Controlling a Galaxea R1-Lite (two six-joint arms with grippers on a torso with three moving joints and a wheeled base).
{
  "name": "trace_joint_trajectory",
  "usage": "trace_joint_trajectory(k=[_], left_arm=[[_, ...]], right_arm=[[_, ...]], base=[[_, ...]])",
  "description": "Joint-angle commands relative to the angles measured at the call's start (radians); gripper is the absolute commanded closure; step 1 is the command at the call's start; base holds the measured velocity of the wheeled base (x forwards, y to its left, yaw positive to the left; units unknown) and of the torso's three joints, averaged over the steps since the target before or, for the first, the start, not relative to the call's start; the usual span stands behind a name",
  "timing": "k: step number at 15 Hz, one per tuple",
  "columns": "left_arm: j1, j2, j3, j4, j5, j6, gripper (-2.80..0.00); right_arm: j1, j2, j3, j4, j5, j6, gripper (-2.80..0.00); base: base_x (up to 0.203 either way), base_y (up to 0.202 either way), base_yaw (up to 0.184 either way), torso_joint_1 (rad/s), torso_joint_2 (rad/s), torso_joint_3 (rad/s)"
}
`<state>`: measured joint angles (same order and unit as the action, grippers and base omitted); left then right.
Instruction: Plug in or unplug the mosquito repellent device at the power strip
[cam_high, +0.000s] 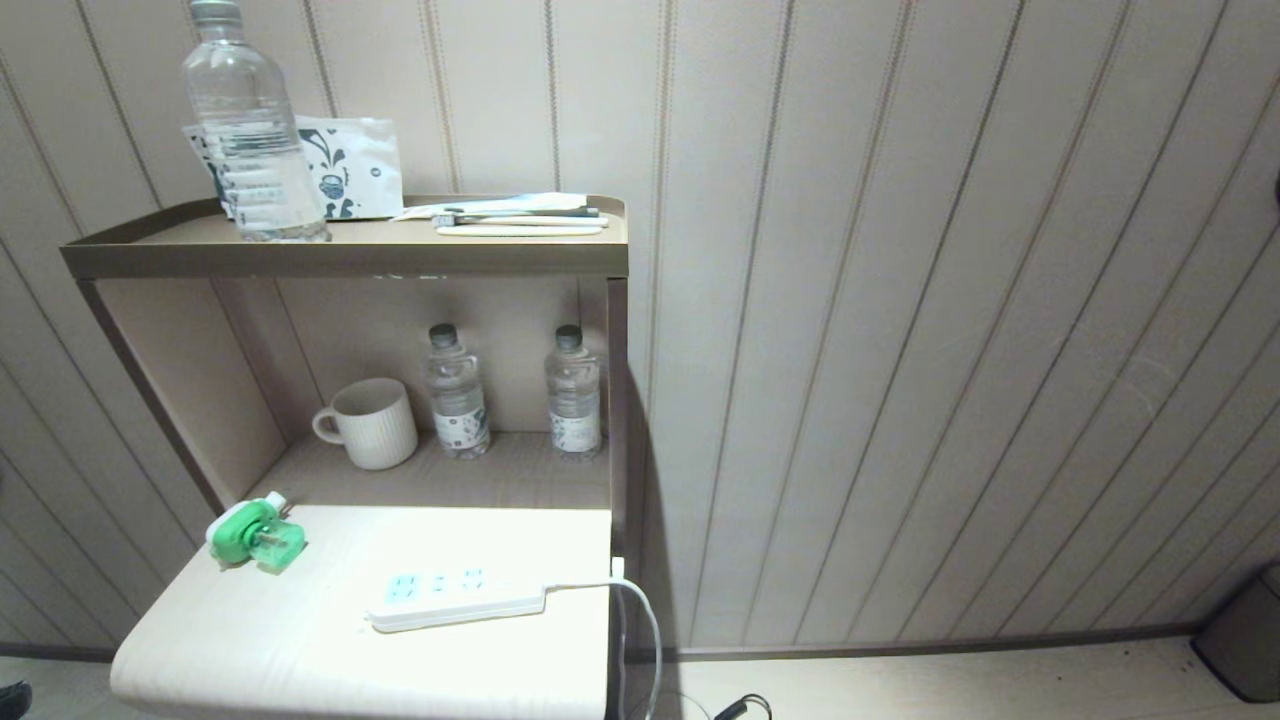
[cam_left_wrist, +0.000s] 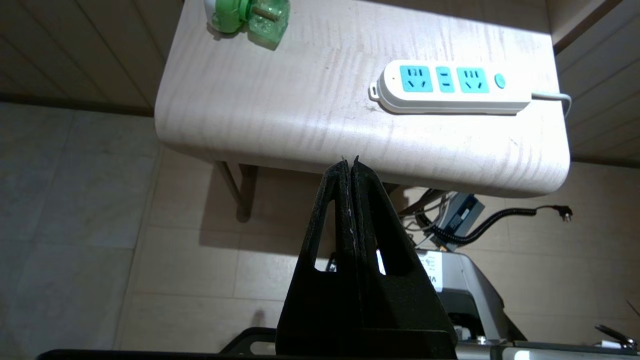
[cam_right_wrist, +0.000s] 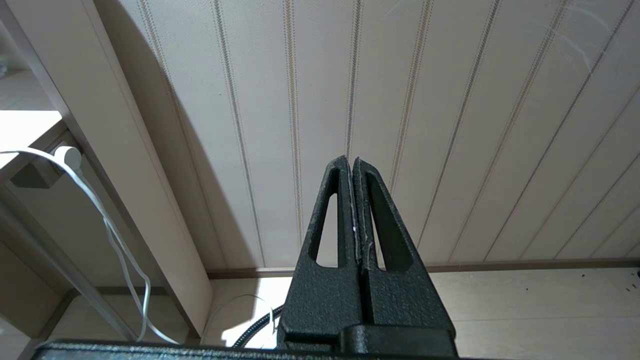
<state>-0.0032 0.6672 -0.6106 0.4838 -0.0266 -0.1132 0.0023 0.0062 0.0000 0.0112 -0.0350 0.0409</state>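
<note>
2 hands (cam_left_wrist: 351, 161) (cam_right_wrist: 349, 160) closed, empty.

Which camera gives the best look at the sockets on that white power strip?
The left wrist view: the power strip faces it, each blue socket distinct. The head view shows the power strip smaller and glare-washed. The right wrist view shows only a white cable, not the strip.

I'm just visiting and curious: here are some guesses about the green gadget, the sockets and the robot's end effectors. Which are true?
1. The mosquito repellent device is plugged into the power strip. False: it lies apart on the table.
2. The left end effector is shut. True.
3. The right end effector holds the device. False: it is shut on nothing, facing the wall.
4. A mug stands beside two bottles on the shelf. True.
</note>
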Motion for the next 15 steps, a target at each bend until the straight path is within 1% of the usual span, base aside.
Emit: trace_joint_trajectory(k=[1, 4, 11, 13, 15], left_arm=[[0.000, 0.065, -0.015, 0.002, -0.002, 0.001, 0.00], [0.000, 0.121, -0.031, 0.004, -0.032, 0.000, 0.00], [0.000, 0.194, -0.051, 0.006, -0.063, -0.003, 0.00], [0.000, 0.248, -0.067, 0.016, -0.096, -0.026, 0.00], [0.000, 0.314, -0.093, 0.042, -0.113, -0.055, 0.00]], right_arm=[[0.001, 0.001, 0.000, 0.001, 0.000, 0.001, 0.00], [0.001, 0.001, 0.000, 0.001, 0.000, 0.001, 0.00], [0.001, 0.001, 0.000, 0.001, 0.000, 0.000, 0.00], [0.001, 0.001, 0.000, 0.000, 0.000, -0.001, 0.00], [0.001, 0.001, 0.000, 0.000, 0.000, 0.001, 0.00]], base=[[0.000, 0.000, 0.000, 0.000, 0.00, 0.000], [0.000, 0.000, 0.000, 0.000, 0.00, 0.000], [0.000, 0.000, 0.000, 0.000, 0.00, 0.000], [0.000, 0.000, 0.000, 0.000, 0.00, 0.000], [0.000, 0.000, 0.000, 0.000, 0.00, 0.000]])
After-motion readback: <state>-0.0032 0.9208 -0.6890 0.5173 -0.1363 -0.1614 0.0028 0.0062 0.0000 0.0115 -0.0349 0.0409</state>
